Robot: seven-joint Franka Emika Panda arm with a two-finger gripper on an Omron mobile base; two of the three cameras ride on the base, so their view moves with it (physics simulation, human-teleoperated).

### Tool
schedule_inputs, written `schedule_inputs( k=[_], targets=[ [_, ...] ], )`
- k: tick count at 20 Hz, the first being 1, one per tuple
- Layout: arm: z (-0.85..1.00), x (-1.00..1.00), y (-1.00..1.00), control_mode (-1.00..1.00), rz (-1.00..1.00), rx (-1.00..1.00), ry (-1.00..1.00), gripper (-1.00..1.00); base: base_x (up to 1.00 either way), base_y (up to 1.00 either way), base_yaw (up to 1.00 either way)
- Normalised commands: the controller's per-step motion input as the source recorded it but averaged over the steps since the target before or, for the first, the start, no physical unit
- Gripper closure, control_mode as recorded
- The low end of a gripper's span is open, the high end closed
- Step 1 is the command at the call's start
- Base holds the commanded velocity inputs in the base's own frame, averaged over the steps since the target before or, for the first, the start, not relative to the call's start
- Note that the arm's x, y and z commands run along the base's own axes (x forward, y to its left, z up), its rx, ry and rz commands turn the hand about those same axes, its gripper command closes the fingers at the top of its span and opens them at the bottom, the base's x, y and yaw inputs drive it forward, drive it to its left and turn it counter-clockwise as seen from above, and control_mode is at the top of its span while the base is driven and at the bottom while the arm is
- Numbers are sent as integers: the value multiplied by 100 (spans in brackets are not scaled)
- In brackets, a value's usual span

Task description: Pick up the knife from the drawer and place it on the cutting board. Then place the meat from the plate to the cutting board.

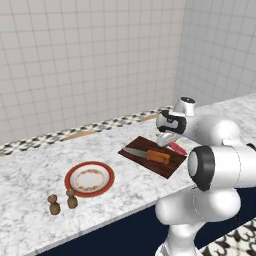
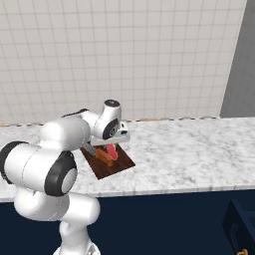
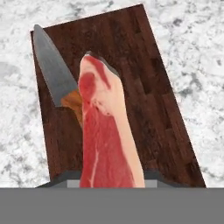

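I hold the meat (image 3: 107,135), a small red-pink oblong slab of raw flesh with a pale fatty edge, in my gripper (image 1: 170,141); the jaws are narrow and pinched on its near end, and the slab hangs out ahead of me, over the board. In the hand view it runs from 6 o'clock up towards 12 o'clock, and its left edge lies across the handle end of the knife (image 3: 57,72).

That knife, a kitchen knife with a pointed silver-grey blade and a short orange handle, lies flat on the cutting board (image 3: 144,100), a flat rectangular dark reddish-brown wooden board. In the hand view its blade points to 11 o'clock from the meat. In the left base view the knife (image 1: 147,155) lies along the board (image 1: 165,167) with my gripper just at its 2 o'clock, the meat (image 1: 177,148) showing red beneath it.

The board rests on the white-grey marbled worktop (image 1: 30,175). At 9 o'clock from the board, apart from it, sits the round white plate (image 1: 89,178) with a broad red rim and speckled brownish ring. Two small brown shakers (image 1: 63,201) stand near the plate at its 8 o'clock.

I can read no writing or labels anywhere.
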Motion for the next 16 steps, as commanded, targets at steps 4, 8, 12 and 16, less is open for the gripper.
schedule_inputs(
  k=[4, 8, 12, 16],
  targets=[
    [-32, 34, -3, -100, 27, 0, 0, 100, 0, 0, 0],
    [-28, 54, 0, -100, 20, 0, 0, 100, 0, 0, 0],
    [-32, 49, 0, -100, 15, 0, 0, 100, 0, 0, 0],
    [-49, 30, 0, -100, 7, 0, 0, 100, 0, 0, 0]
  ],
)
